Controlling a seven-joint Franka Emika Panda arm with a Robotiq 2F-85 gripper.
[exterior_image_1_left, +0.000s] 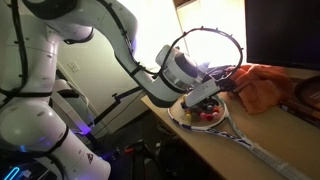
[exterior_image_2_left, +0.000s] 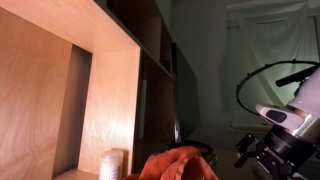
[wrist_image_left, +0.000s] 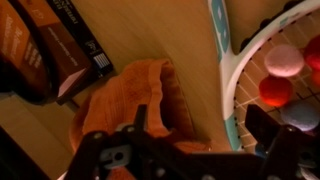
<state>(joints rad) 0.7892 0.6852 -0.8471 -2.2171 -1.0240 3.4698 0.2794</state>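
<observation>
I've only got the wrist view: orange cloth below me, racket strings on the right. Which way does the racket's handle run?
Observer: In an exterior view the racket points its handle away from the robot's base.
Operator: How low is the gripper?
Observer: The gripper, jaws open, hangs close over the racket's head and the red balls there; I cannot tell whether it touches.
Operator: Anything past the cloth?
Observer: A white jar stands beside the cloth, next to a wooden shelf.
</observation>
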